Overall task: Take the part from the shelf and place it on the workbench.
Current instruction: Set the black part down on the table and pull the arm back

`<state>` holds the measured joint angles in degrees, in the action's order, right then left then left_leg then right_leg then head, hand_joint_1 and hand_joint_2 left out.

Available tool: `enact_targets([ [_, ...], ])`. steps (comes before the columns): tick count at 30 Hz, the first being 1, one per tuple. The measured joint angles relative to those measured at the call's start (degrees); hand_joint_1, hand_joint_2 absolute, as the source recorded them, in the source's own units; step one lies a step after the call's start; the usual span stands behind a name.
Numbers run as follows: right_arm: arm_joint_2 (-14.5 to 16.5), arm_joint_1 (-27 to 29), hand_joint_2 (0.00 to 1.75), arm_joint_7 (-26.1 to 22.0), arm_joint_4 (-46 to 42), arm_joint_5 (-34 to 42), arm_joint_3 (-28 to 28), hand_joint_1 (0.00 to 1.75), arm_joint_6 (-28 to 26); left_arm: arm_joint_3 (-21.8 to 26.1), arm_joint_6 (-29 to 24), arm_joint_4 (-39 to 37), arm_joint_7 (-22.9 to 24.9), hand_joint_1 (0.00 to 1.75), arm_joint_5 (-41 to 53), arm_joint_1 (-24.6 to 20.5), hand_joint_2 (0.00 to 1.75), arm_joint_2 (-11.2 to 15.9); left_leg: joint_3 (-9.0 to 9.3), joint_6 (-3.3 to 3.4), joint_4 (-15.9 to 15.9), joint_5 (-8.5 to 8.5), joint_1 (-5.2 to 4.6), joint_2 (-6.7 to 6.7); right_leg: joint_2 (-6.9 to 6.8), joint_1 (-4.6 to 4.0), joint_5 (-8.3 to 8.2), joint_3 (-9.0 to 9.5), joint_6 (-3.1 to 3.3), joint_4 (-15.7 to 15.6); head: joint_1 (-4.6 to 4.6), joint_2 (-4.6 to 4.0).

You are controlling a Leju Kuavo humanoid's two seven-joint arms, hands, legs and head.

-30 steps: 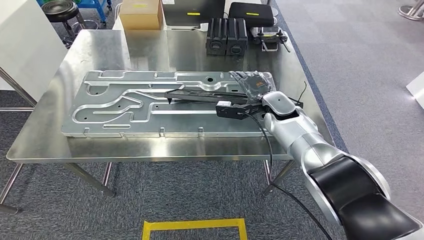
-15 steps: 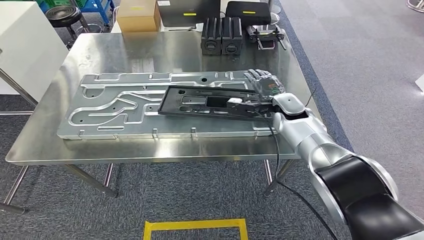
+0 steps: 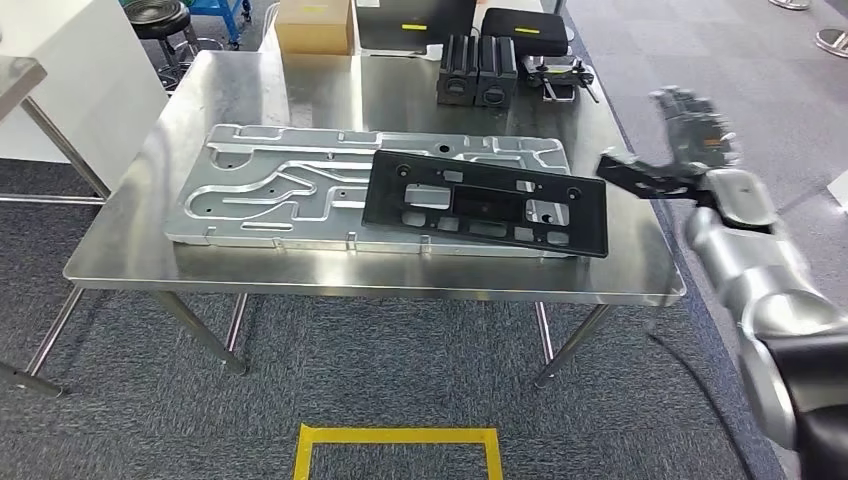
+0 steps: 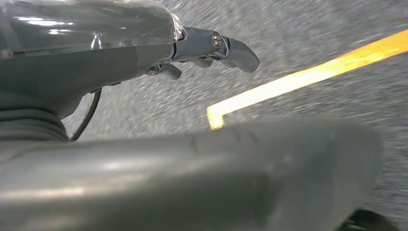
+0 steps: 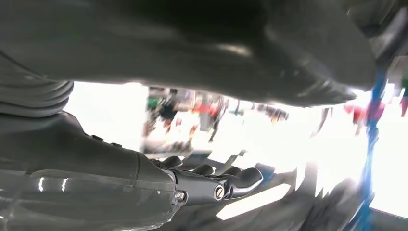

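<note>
Black part (image 3: 487, 203) lying flat on the big grooved aluminium plate (image 3: 290, 190), tilted a bit askew, far end hanging past the plate's right edge over the bare steel tabletop (image 3: 400, 280). Nothing touching it. Right hand (image 3: 690, 135) up in the air off to the right of the part, past the tabletop edge, fingers spread and holding nothing, so released; pretty blurry in the head view though. Same hand in the right wrist view (image 5: 207, 185) showing fingers gently curved with nothing between them, background all washed out. Left hand (image 4: 207, 48) hanging low over grey carpet with a strip of yellow floor tape (image 4: 298, 79) beyond it, fingers loosely bent and nothing in them, so open too. Behind the plate, at the back of the tabletop: two black blocks (image 3: 476, 72) side by side, a small clamp-like tool (image 3: 562, 78) just right of them, a black case (image 3: 525, 22) further back, and a cardboard box (image 3: 315, 27) off to the left. Round black stool (image 3: 155, 15) beyond the tabletop's far left corner.
</note>
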<state>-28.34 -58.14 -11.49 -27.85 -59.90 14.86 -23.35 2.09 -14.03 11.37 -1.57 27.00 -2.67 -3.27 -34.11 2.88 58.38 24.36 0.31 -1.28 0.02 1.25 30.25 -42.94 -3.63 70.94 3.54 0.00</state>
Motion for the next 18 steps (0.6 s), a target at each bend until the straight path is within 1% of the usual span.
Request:
enact_targets([
  [1, -3.4, 4.0, 0.0, -1.4, -3.9, 3.0, -2.9, 0.0, -1.1, 0.1, -0.1, 0.0, 0.0, 0.0, 0.1, 0.3, 0.0, 0.0, -0.54, 0.11, 0.0, -0.43, -0.05, -0.55, 0.06, -0.08, 1.3, -0.3, -0.1, 2.9, 0.0, 0.0],
  [2, -6.7, 9.4, 0.0, -2.9, -8.5, 6.0, -6.7, 0.0, -1.3, 0.2, -0.1, -0.1, 0.0, 0.0, 0.3, 0.7, 0.0, 0.0, -1.01, 0.18, 0.0, -0.79, -0.1, -1.06, 0.09, -0.15, 1.55, 0.4, -0.06, 3.8, -0.01, 0.0],
  [3, -9.1, 15.7, 0.0, -4.2, -13.6, 8.2, -11.3, 0.0, -0.9, 0.3, -0.1, -0.2, 0.0, 0.0, 0.5, 1.1, 0.0, 0.0, -1.43, 0.18, 0.0, -1.12, -0.16, -1.53, 0.09, -0.28, 0.91, 2.3, 0.18, 2.2, -0.01, 0.0],
  [4, -10.7, 22.5, 0.0, -5.6, -19.2, 9.4, -16.8, 0.0, -0.1, 0.5, -0.1, -0.2, 0.0, 0.0, 0.8, 1.4, 0.0, 0.0, -1.8, 0.11, 0.0, -1.41, -0.27, -1.94, 0.02, -0.47, -0.17, 5.22, 0.62, -1.5, -0.02, 0.0],
  [5, -11.5, 29.3, 0.0, -7.2, -25.3, 9.7, -22.7, 0.0, 0.7, 0.5, -0.2, -0.2, -0.1, 0.0, 1.0, 1.6, 0.0, -0.1, -2.11, -0.02, 0.0, -1.68, -0.36, -2.2, -0.26, -0.74, -0.74, 8.55, 1.27, -6.4, -0.02, 0.0],
  [6, -11.0, 35.5, 0.0, -8.7, -31.6, 9.2, -28.7, 0.0, 1.0, 0.7, -0.2, -0.2, -0.3, 0.0, 1.2, 1.6, 0.0, -0.2, -2.29, -0.27, 0.0, -1.94, -0.5, -2.3, -0.63, -0.96, -1.39, 11.2, 1.73, -10.2, -0.01, 0.0],
  [7, -9.7, 40.8, 0.0, -10.4, -37.6, 8.5, -34.5, 0.0, 0.8, 0.8, -0.3, -0.2, -0.6, 0.0, 1.3, 1.6, 0.0, -0.3, -2.32, -0.53, -0.1, -2.14, -0.58, -2.19, -0.98, -1.3, -1.75, 12.85, 2.14, -12.7, -0.01, 0.0],
  [8, -8.0, 45.1, 0.0, -11.9, -42.5, 7.8, -39.0, 0.0, 0.3, 0.9, -0.5, -0.2, -0.9, 0.0, 1.3, 1.5, 0.0, -0.4, -2.27, -0.85, -0.2, -2.34, -0.55, -1.96, -1.3, -1.57, -1.81, 13.52, 2.46, -13.9, 0.01, 0.0],
  [9, -5.0, 48.8, 0.0, -13.9, -47.4, 7.5, -43.5, 0.0, -1.0, 1.2, -0.8, -0.2, -1.3, 0.0, 1.2, 1.4, 0.0, -0.5, -2.14, -1.2, -0.4, -2.57, -0.49, -1.73, -1.4, -1.82, -2.34, 13.5, 2.66, -14.0, 0.01, 0.0],
  [10, -1.3, 51.8, 0.0, -16.0, -51.5, 7.6, -47.4, 0.0, -2.5, 1.5, -1.2, -0.3, -1.7, 0.0, 1.1, 1.3, 0.0, -0.7, -2.07, -1.55, -0.5, -2.72, -0.41, -1.5, -1.47, -1.87, -2.74, 13.46, 3.09, -14.6, 0.0, 0.0],
  [11, 3.0, 54.4, 0.0, -18.4, -54.6, 7.8, -50.7, 0.0, -3.9, 1.8, -1.6, -0.3, -2.1, 0.0, 0.9, 1.2, 0.0, -0.8, -2.15, -1.88, -0.2, -2.26, -0.37, -1.18, -1.56, -1.76, -3.22, 13.33, 3.49, -15.2, 0.01, 0.0],
  [12, 7.8, 56.5, 0.0, -20.8, -57.4, 8.2, -54.1, 0.0, -5.0, 2.2, -2.0, -0.3, -2.4, 0.0, 0.8, 1.2, 0.0, -0.9, -2.43, -2.18, 0.7, -0.7, -0.38, -0.77, -1.57, -1.61, -3.94, 12.98, 3.87, -15.6, 0.0, 0.0],
  [13, 12.1, 58.3, 0.0, -22.7, -58.5, 8.9, -56.7, 0.0, -5.2, 2.5, -2.3, -0.3, -2.5, 0.0, 0.7, 1.1, 0.0, -1.0, -2.93, -2.47, 2.7, 1.88, -0.4, -0.35, -1.55, -1.35, -4.71, 12.39, 4.14, -15.9, 0.0, 0.0],
  [15, 19.6, 60.5, 0.0, -25.3, -58.1, 10.4, -61.6, 0.0, -5.4, 3.2, -2.7, -0.3, -2.5, 0.0, 0.5, 1.0, 0.0, -1.1, -4.16, -3.07, 9.1, 8.17, -0.23, 0.37, -1.33, -1.21, -6.08, 10.64, 4.39, -15.9, 0.01, 0.0],
  [16, 22.6, 60.9, 0.0, -26.0, -56.5, 10.7, -63.9, 0.0, -5.9, 3.6, -2.8, -0.3, -2.2, 0.0, 0.5, 1.0, 0.0, -1.1, -4.38, -3.35, 12.3, 9.93, -0.15, 0.54, -1.21, -1.15, -6.76, 9.63, 4.38, -15.8, 0.01, 0.0],
  [17, 25.0, 61.0, 0.0, -26.4, -53.9, 10.5, -66.0, 0.0, -6.7, 3.9, -2.9, -0.3, -1.8, 0.0, 0.6, 0.9, 0.0, -1.1, -4.02, -3.53, 14.3, 10.22, -0.09, 0.66, -1.1, -1.12, -7.43, 8.62, 4.35, -15.6, 0.02, 0.0],
  [18, 26.8, 60.8, 0.0, -26.5, -50.4, 10.0, -67.8, 0.0, -7.7, 4.2, -2.9, -0.3, -1.3, 0.0, 0.7, 0.9, 0.0, -1.1, -2.81, -3.64, 14.6, 9.16, -0.07, 0.73, -1.01, -1.08, -8.06, 7.6, 4.28, -15.4, 0.01, 0.0],
])
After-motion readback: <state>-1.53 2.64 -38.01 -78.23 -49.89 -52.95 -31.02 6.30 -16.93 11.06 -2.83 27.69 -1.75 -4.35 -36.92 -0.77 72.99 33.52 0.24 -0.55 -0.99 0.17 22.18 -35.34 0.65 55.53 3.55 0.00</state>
